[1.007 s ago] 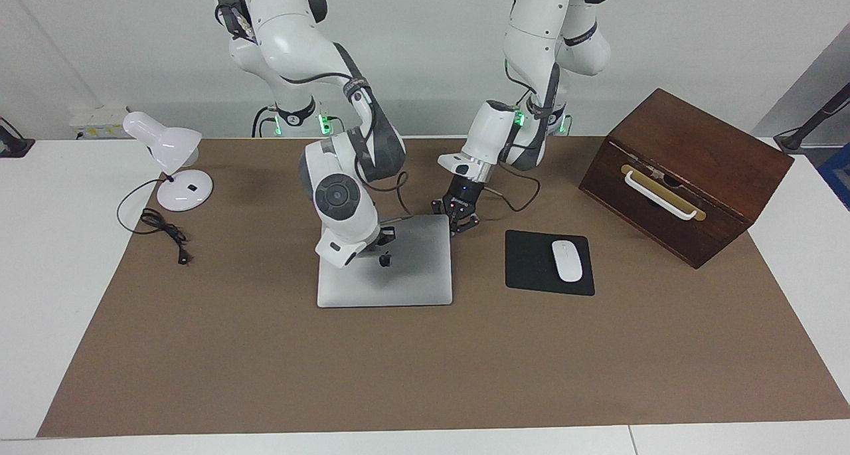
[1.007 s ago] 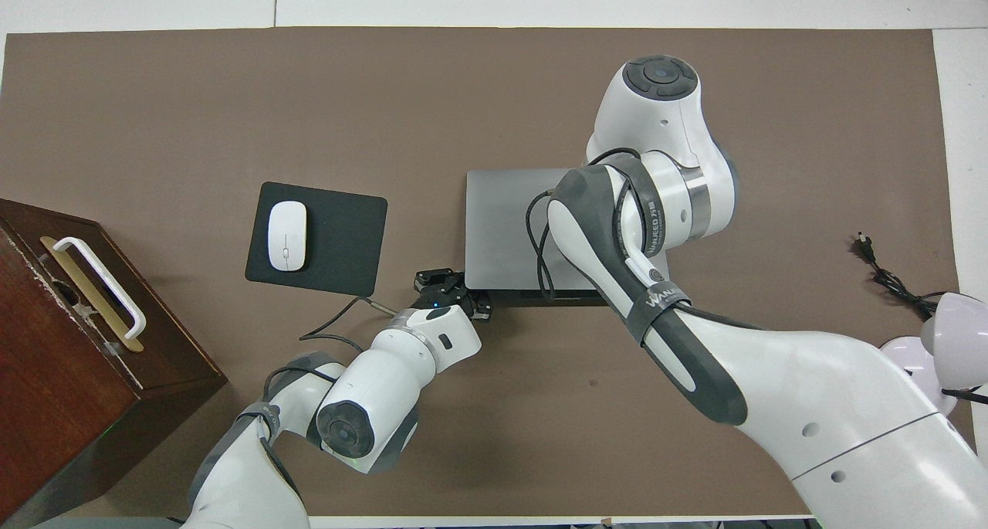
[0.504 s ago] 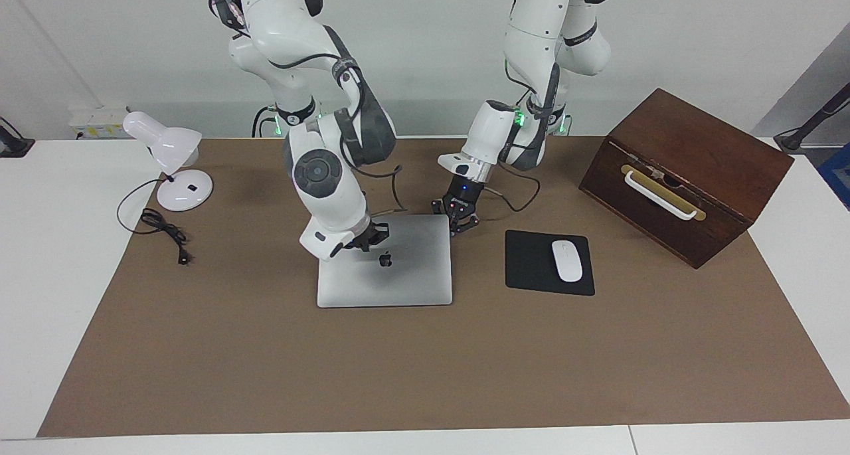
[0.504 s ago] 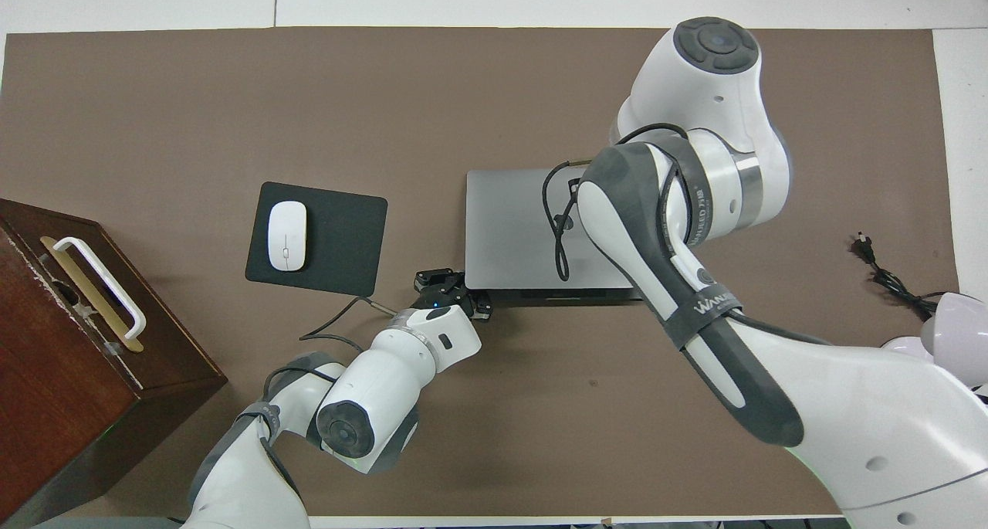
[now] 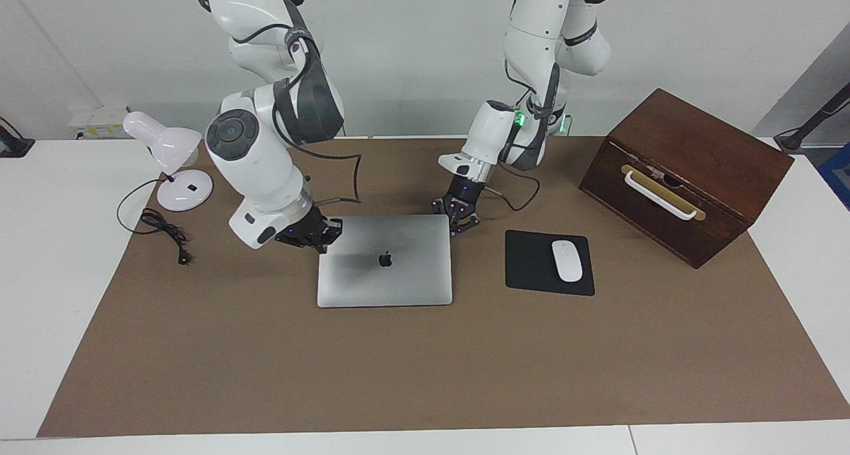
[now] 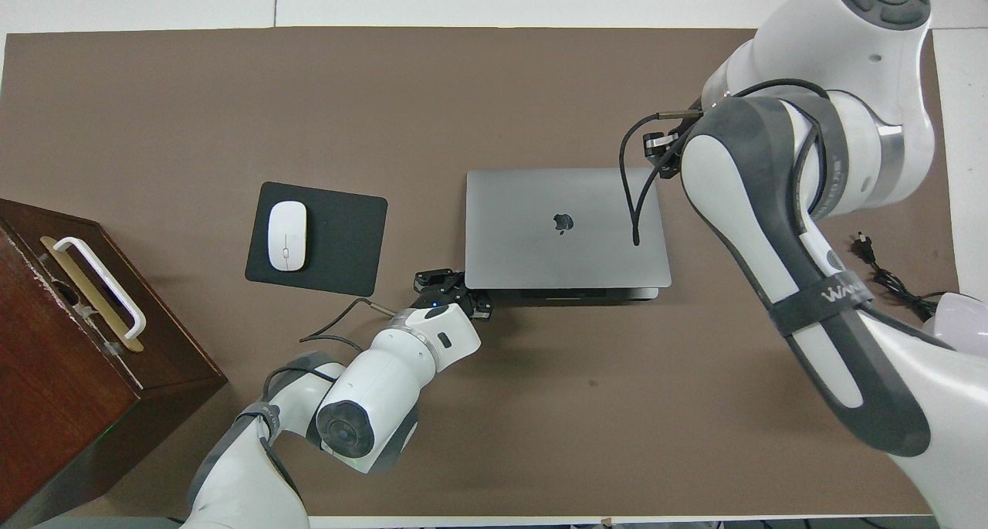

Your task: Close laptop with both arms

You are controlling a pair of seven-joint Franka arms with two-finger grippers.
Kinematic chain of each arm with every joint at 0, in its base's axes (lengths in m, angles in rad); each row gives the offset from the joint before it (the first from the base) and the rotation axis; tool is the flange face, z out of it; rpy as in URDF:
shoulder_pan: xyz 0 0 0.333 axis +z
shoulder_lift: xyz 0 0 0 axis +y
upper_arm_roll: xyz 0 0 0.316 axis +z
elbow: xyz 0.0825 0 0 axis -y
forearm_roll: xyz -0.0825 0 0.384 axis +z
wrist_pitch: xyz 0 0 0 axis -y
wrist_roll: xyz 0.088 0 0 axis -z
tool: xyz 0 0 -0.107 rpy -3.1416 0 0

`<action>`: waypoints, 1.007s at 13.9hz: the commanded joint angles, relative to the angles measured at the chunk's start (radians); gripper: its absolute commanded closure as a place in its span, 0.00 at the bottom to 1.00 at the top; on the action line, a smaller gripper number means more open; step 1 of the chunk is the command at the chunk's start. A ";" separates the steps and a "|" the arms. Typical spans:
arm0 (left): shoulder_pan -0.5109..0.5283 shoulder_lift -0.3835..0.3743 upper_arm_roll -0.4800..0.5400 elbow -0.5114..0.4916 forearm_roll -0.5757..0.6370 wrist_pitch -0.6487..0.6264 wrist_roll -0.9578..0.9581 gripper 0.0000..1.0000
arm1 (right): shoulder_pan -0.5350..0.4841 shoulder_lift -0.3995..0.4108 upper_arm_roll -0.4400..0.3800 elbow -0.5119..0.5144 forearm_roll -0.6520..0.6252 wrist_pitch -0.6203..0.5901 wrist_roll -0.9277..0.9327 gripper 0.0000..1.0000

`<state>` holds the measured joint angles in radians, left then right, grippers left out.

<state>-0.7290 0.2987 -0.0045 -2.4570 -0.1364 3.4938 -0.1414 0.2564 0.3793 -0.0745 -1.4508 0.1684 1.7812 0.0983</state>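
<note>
Whereas the right gripper (image 5: pixel 312 234) pressed on the lid a second ago, it has now withdrawn off the laptop (image 5: pixel 385 261) (closed flat, beside the mouse pad (image 5: pixel 548 262)), finger spacing unreadable. Left gripper (image 5: pixel 459 217) unchanged, at the laptop's robot-side corner; opening likewise indeterminate.

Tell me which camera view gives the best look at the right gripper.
The facing view. There the right gripper shows in full at the corner of the closed laptop toward the right arm's end of the table. In the overhead view the arm's own forearm covers nearly all of it; only a bit shows.
</note>
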 commanded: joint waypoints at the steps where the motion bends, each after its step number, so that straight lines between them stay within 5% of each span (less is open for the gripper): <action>1: -0.010 -0.015 0.003 -0.017 0.004 -0.067 -0.040 1.00 | -0.040 -0.003 0.009 0.001 -0.018 0.017 -0.112 0.82; 3: -0.010 -0.073 0.003 -0.020 0.004 -0.151 -0.053 1.00 | -0.055 -0.016 0.009 -0.002 -0.018 0.062 -0.147 0.56; 5: -0.009 -0.121 0.003 -0.028 0.004 -0.206 -0.053 1.00 | -0.059 -0.017 0.009 -0.008 -0.026 0.069 -0.170 0.00; 9: -0.010 -0.191 0.003 -0.043 0.004 -0.312 -0.057 1.00 | -0.063 -0.019 0.009 -0.003 -0.087 0.080 -0.212 0.00; 14: -0.004 -0.346 0.011 -0.034 0.004 -0.635 -0.057 1.00 | -0.117 -0.051 -0.001 0.001 -0.125 0.072 -0.212 0.00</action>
<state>-0.7288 0.0421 -0.0060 -2.4677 -0.1364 2.9692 -0.1844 0.1647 0.3624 -0.0778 -1.4398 0.0784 1.8571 -0.0890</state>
